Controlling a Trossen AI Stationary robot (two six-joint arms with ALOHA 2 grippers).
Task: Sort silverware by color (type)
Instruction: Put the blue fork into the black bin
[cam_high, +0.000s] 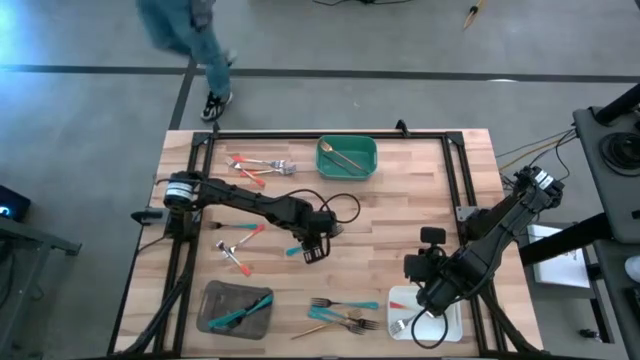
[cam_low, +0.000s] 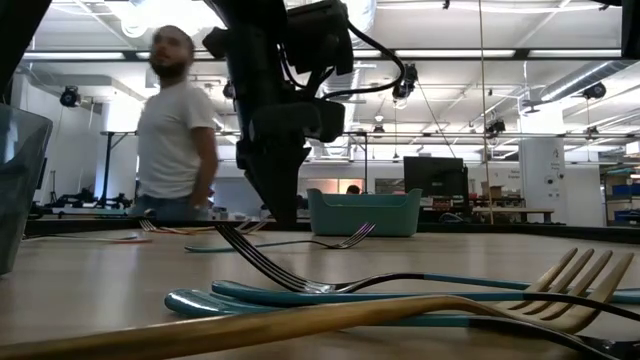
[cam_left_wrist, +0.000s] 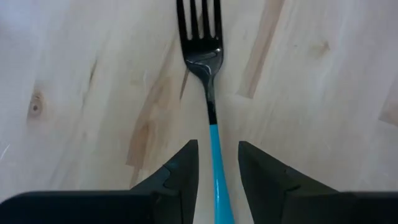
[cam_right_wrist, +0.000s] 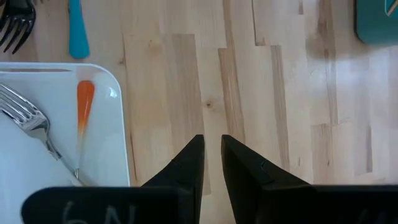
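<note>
A fork with a teal handle and a dark metal head lies flat on the wood near the table's middle. My left gripper points down over it, open. Its fingers stand on either side of the handle without touching it, and the tines point away from the wrist. My right gripper hangs over the near right, beside a white tray. It is open by a narrow gap with nothing in it. A silver fork and an orange handle lie in that tray.
A green tray at the far edge holds a gold piece. A grey tray at the near left holds teal pieces. Red-handled pieces lie at the far left and left. Teal and gold forks lie near the front. A person stands beyond the table.
</note>
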